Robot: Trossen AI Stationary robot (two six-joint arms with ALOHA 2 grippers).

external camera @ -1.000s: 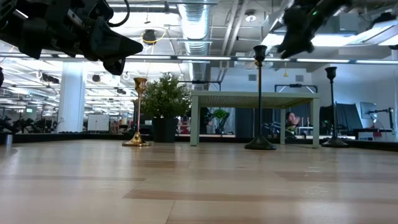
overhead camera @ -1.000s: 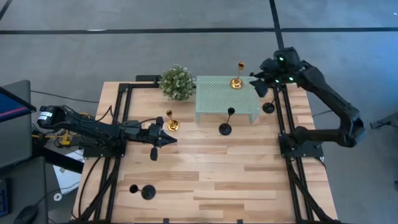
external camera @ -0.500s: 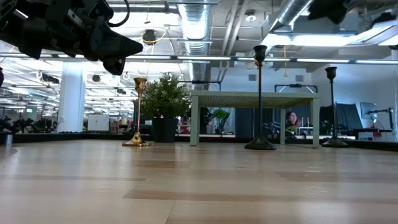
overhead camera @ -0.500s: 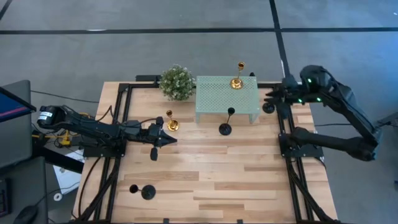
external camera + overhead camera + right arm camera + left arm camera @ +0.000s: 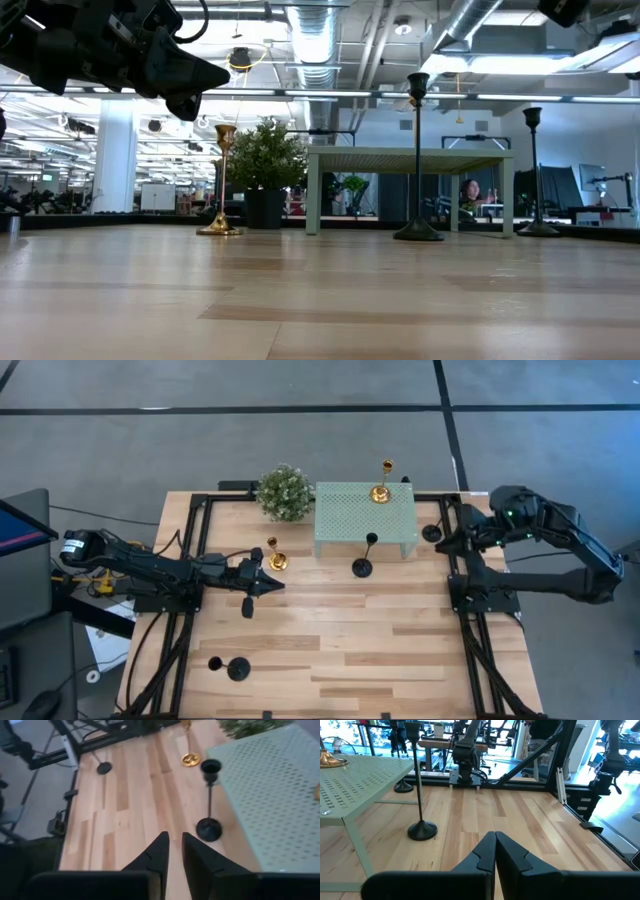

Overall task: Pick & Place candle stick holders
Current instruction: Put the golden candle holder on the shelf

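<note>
One gold candle stick holder (image 5: 380, 490) stands on the mint stand (image 5: 340, 525). The other gold one (image 5: 276, 558) stands on the table by its round base. Black holders stand before the stand (image 5: 362, 565), at the table's right rail (image 5: 432, 532) and near the front left (image 5: 237, 668). My left gripper (image 5: 264, 586) hovers shut just near of the table's gold holder. My right gripper (image 5: 174, 845) hangs over the right rail with a narrow gap between its fingers, nothing in it.
A leafy green plant ball (image 5: 284, 492) sits at the stand's far left corner. Black frame rails (image 5: 455, 575) run along both table sides. Bare wood (image 5: 350, 640) lies across the table's near half. A person (image 5: 468, 190) shows in the room beyond.
My right gripper has drawn back from beside the stand's far right corner, going toward the table's right edge and somewhat nearer. In the low view it has left the picture at the top. The gold holder on the stand stays where it was.
</note>
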